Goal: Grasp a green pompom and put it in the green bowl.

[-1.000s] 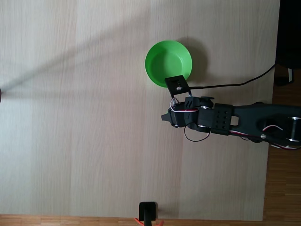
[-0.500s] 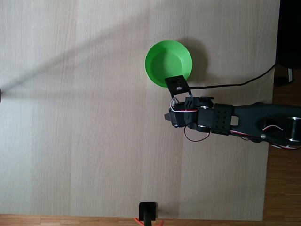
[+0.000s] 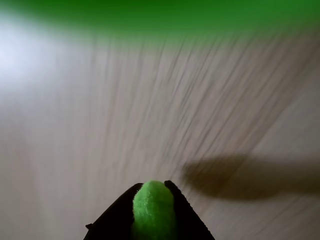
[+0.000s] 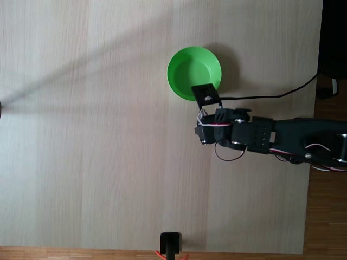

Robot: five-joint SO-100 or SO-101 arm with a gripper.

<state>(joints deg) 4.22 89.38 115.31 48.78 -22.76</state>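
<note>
In the wrist view a fuzzy green pompom (image 3: pixel 153 205) sits pinched between the two black fingers of my gripper (image 3: pixel 152 192), which is shut on it above the wooden table. The green bowl (image 3: pixel 160 12) appears as a blurred green band along the top edge there. From the fixed view, the green bowl (image 4: pixel 194 72) stands on the table right of centre near the far side. My gripper (image 4: pixel 199 131) hangs just below the bowl in the picture, at the end of the black arm (image 4: pixel 282 139) reaching in from the right. The pompom is hidden by the arm in that view.
A black cable (image 4: pixel 271 96) runs from the arm to the table's right edge. A small black stand (image 4: pixel 170 244) sits at the bottom edge. The light wooden table (image 4: pixel 87 135) stretches bare to the left. A dark shadow (image 3: pixel 240 177) lies on the wood in the wrist view.
The arm's head has swung slightly upward in the fixed view, toward the bowl, and pulled a little to the right.
</note>
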